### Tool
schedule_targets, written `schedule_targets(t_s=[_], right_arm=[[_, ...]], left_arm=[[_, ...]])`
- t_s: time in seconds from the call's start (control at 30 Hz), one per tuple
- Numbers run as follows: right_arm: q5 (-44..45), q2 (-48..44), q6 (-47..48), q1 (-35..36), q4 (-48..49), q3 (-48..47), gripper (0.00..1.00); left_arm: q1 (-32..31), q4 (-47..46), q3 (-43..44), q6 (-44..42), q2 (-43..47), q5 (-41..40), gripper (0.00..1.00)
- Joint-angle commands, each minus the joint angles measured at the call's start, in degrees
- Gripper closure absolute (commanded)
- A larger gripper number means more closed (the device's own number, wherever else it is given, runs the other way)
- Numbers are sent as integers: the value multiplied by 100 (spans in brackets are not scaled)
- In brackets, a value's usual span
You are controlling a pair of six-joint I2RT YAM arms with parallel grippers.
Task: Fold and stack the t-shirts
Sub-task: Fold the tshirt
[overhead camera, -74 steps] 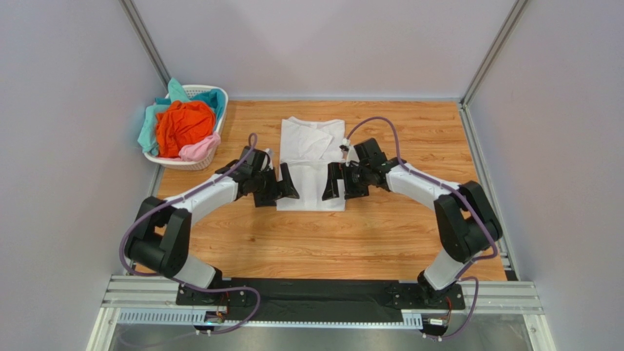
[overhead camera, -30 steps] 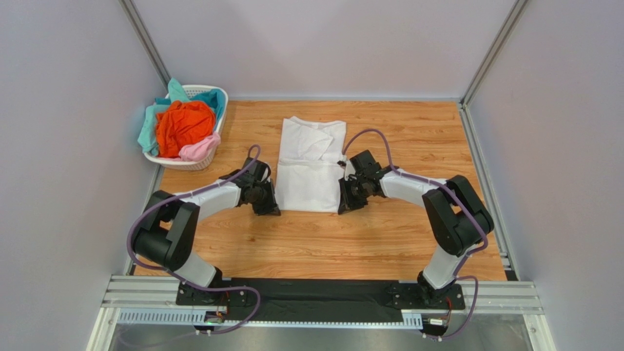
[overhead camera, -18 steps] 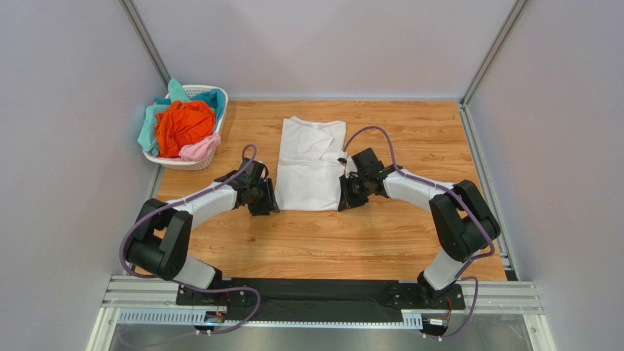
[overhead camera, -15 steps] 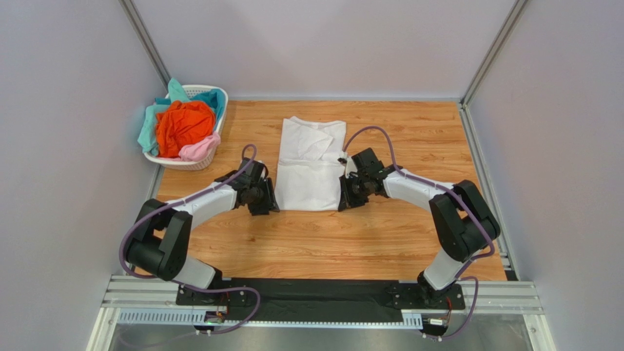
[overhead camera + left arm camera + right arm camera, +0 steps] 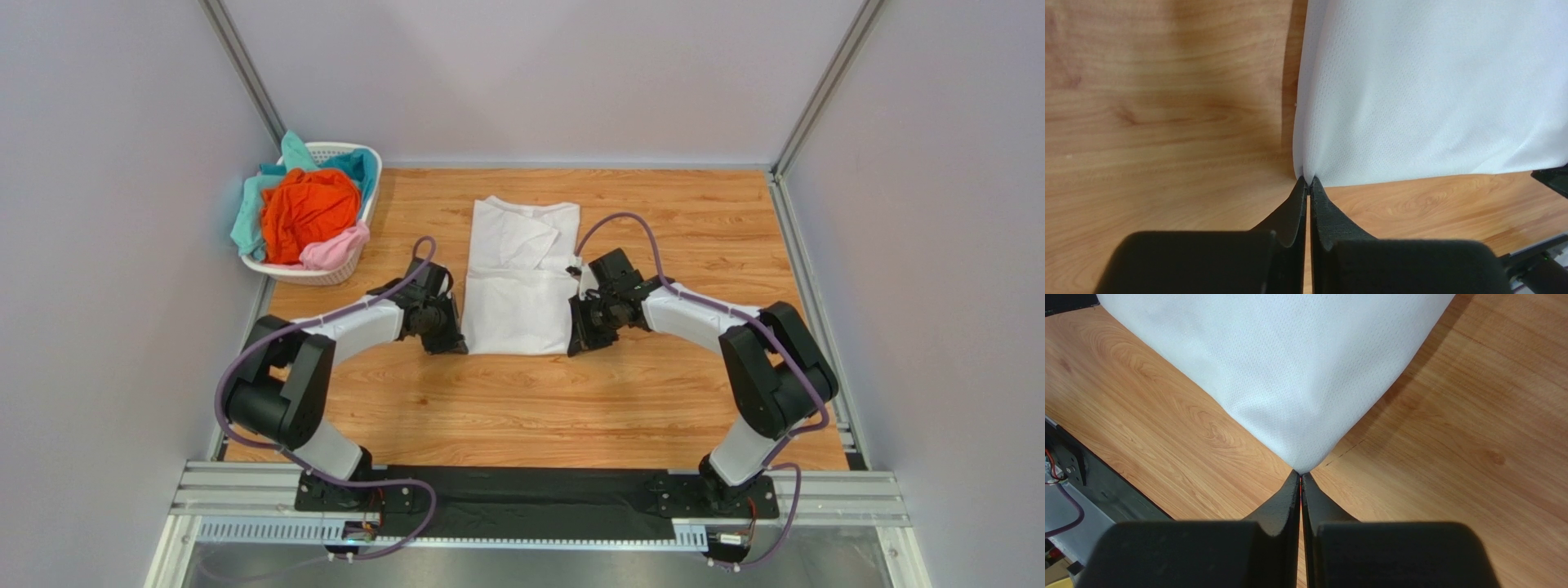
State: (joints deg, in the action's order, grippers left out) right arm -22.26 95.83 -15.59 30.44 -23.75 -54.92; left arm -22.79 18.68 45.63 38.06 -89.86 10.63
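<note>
A white t-shirt (image 5: pixel 521 276) lies partly folded in a long strip on the wooden table, collar end at the far side. My left gripper (image 5: pixel 458 344) is low at its near left corner, shut, with the cloth corner (image 5: pixel 1308 177) pinched between the fingertips. My right gripper (image 5: pixel 574 344) is at the near right corner, also shut, and the pointed cloth corner (image 5: pixel 1301 468) runs into its tips. Orange (image 5: pixel 307 211), teal (image 5: pixel 255 202) and pale pink (image 5: pixel 334 249) t-shirts are heaped in the basket at the far left.
The white lattice basket (image 5: pixel 368 165) stands in the far left corner against the wall. Grey walls with metal posts enclose the table on three sides. A black base rail (image 5: pixel 540 496) runs along the near edge.
The left gripper was open and has shut on the shirt's near left corner, its arm shifting slightly. The right gripper was also open and has shut on the near right corner. The shirt lies as before.
</note>
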Motion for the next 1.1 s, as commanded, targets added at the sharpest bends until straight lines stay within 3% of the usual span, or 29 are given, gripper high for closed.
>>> schedule_targets(t_s=[0.0,0.3,0.63,0.8,1.07], right_arm=[[11,-450,66,103,-260,-10,99],[-50,-1689,13,674,-1720,42,99],[-1314,-2613,74,797,-2740,-441,99],[-1675,-2675,65,797,-2864,-599,99],[-1940,-2535,92,552,-2846,-915,100]], left_arm=[[2,345,-238,-123,697,123,100],[-68,1145,-766,-212,2912,756,100],[-121,1463,-696,-27,5231,783,100],[-121,1560,-555,-53,5550,598,100],[-121,1499,-256,87,5182,-228,100]])
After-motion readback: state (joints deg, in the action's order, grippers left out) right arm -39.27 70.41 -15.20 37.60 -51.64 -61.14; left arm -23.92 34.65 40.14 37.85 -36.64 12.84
